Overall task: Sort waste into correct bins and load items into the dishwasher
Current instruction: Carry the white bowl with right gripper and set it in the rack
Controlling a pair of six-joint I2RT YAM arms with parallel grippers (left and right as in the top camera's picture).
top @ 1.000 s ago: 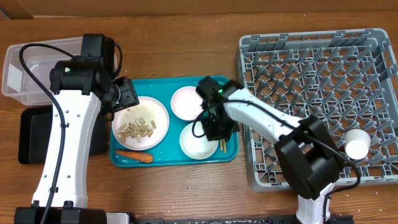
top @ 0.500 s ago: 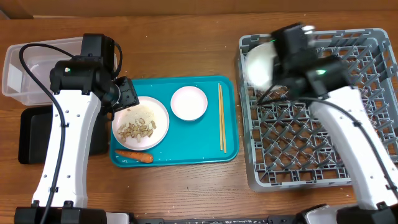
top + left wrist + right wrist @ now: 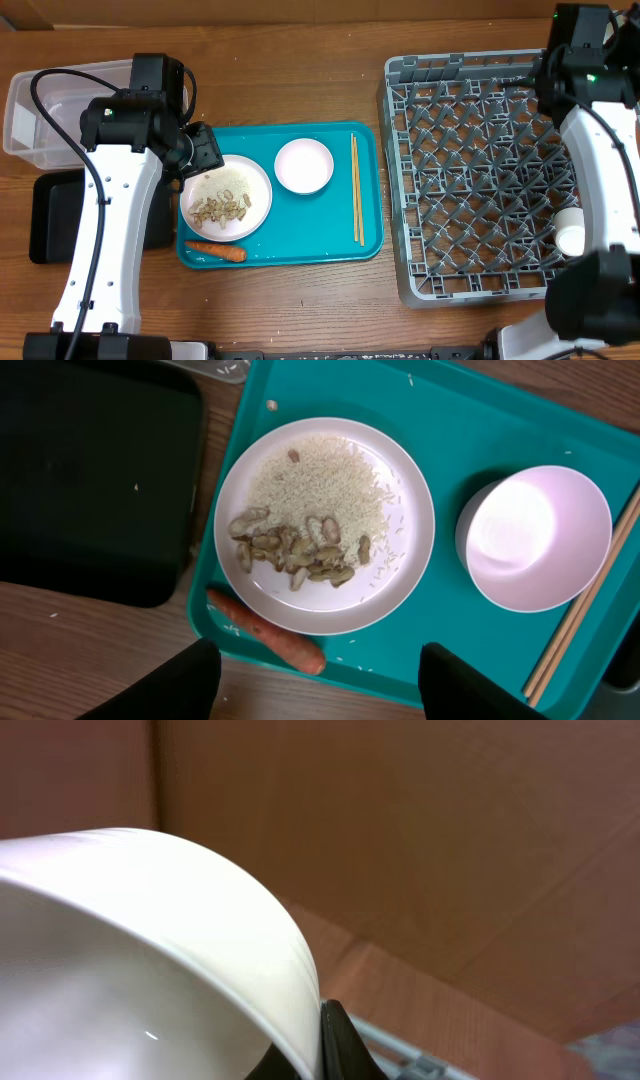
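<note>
My left gripper [image 3: 200, 150] is open and empty. It hovers over the teal tray's left side, above a white plate [image 3: 228, 197] of rice and beige scraps. In the left wrist view its fingers [image 3: 315, 685] straddle the orange carrot [image 3: 270, 642] lying below the plate [image 3: 325, 525]. A white bowl [image 3: 303, 165] and wooden chopsticks [image 3: 356, 190] lie on the teal tray. My right gripper [image 3: 580, 40] is over the back right corner of the grey dish rack [image 3: 480, 170]. In the right wrist view it [image 3: 335, 1035] is shut on the rim of a white bowl [image 3: 150, 950], which the overhead view hides.
A clear tub [image 3: 40, 110] and a black tray [image 3: 55, 215] sit left of the teal tray [image 3: 300, 245]. A small white cup [image 3: 570, 230] stands in the rack's right side. The carrot [image 3: 215, 250] lies at the teal tray's front left.
My right gripper took a bowl off the teal tray and carried it up and right to the rack's back right corner. The chopsticks now lie uncovered. The left arm has not moved.
</note>
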